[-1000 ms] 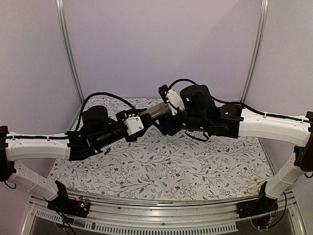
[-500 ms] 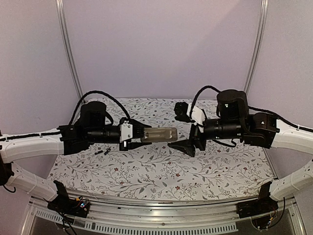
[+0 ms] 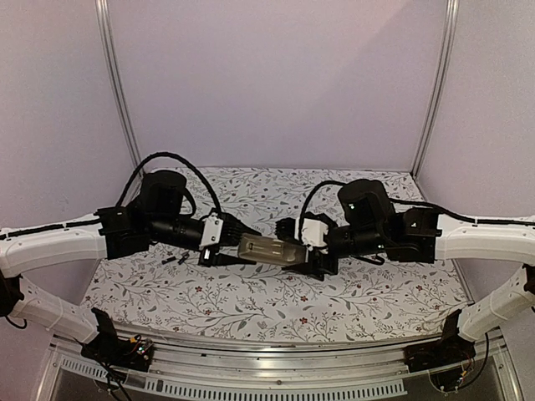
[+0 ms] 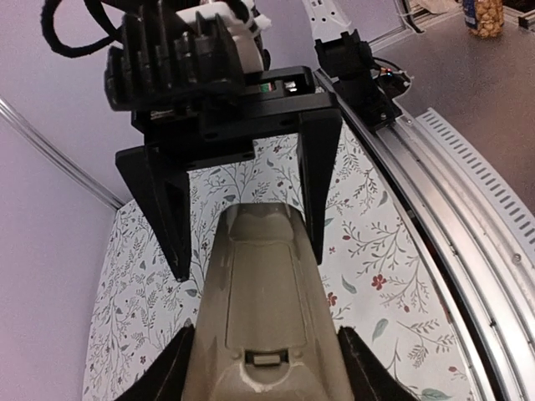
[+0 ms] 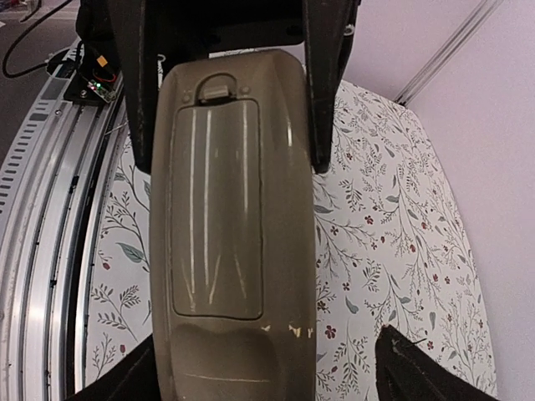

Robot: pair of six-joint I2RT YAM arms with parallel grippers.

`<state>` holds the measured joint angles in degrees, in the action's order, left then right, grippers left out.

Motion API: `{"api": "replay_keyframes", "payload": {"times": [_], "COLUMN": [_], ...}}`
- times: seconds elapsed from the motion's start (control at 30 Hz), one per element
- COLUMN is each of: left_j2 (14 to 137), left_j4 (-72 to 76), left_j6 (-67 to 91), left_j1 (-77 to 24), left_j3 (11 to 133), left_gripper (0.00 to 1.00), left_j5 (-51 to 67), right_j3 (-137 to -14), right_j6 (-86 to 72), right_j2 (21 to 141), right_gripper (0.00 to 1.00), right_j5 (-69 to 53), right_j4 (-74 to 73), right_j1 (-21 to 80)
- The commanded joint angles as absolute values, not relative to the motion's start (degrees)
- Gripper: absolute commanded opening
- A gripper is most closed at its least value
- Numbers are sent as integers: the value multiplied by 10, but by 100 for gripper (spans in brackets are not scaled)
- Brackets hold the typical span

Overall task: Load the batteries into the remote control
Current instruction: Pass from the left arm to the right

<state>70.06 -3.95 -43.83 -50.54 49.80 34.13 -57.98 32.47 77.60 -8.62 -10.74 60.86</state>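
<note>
Floral cloth [image 3: 251, 309] covers the single table, with lilac walls [image 3: 276, 83] behind. One remote control [image 3: 269, 248] hangs above it, tan back up, its battery cover [image 5: 216, 209] shut. The left gripper [image 3: 242, 248] clamps the remote's left end. The right gripper [image 3: 294, 253] straddles the remote's right end, jaws spread and not pinching. Two batteries [image 3: 174, 260] lie on the cloth, left of the remote and well apart from it.
</note>
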Motion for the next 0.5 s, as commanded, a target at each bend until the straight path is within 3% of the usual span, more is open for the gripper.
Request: {"api": "replay_keyframes", "payload": {"times": [0.0, 0.07, 0.3, 0.33, 0.37, 0.4, 0.47], "left_j2": [694, 692, 677, 668, 660, 651, 641], "left_j4": [-54, -52, 21, 52, 82, 113, 178], "left_j6": [-441, -440, -383, -361, -340, -324, -290], "left_j1": [-502, -502, -500, -500, -497, -495, -494], "left_j3": [511, 510, 489, 478, 464, 448, 417], "left_gripper": [0, 0, 0, 20, 51, 73, 83], "left_j5": [356, 355, 344, 343, 349, 361, 391], "right_j3": [-565, -562, -556, -553, -547, -540, -516], "right_j6": [321, 318, 306, 302, 300, 295, 291], "right_j2": [777, 773, 761, 757, 751, 739, 715], "right_gripper": [67, 57, 37, 35, 34, 33, 32], "right_j5": [-67, -69, -80, -86, -94, -105, -137], "right_j4": [-55, -48, -43, -37, -26, -9, 39], "right_j1": [612, 612, 612, 613, 613, 612, 612]}}
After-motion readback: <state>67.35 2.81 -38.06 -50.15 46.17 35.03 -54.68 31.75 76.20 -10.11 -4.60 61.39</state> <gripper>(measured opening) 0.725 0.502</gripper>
